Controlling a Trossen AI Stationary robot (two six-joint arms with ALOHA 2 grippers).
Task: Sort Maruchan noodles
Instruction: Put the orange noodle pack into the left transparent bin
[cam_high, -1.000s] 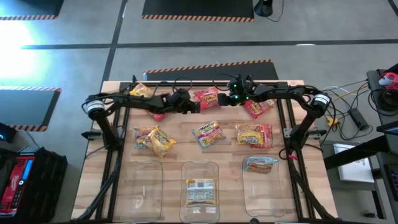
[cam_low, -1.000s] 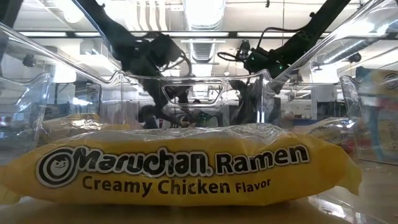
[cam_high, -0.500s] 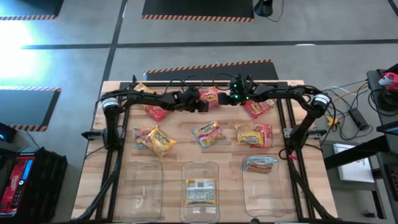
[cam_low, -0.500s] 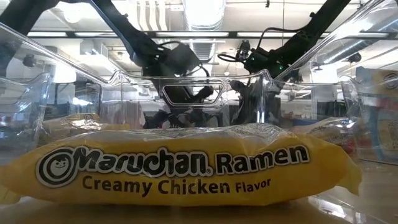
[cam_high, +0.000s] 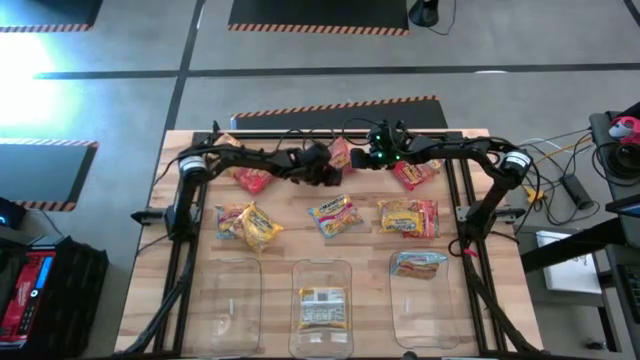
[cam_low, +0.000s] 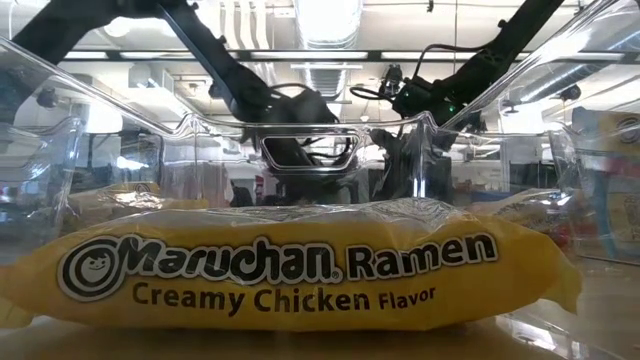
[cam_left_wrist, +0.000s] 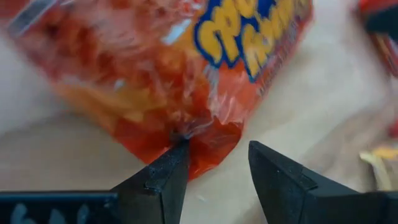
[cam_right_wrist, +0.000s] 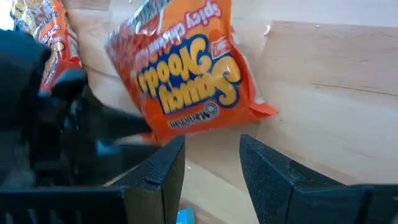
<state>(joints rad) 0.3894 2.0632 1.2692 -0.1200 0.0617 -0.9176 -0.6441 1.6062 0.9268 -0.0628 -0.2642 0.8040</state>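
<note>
Sorting looks barely begun; one yellow packet (cam_high: 322, 308) lies in the middle bin (cam_high: 322, 268) at six o'clock and one light blue packet (cam_high: 419, 264) in the right bin (cam_high: 428, 325), while the left bin (cam_high: 228, 300) holds nothing; ten or so packets are left on the table (cam_high: 300, 240). At twelve o'clock the left gripper (cam_left_wrist: 214, 168) stands with fingers apart at the corner of a red packet (cam_left_wrist: 180, 68), not clamped; the right gripper (cam_right_wrist: 211, 158), fingers apart, faces the same packet.
</note>
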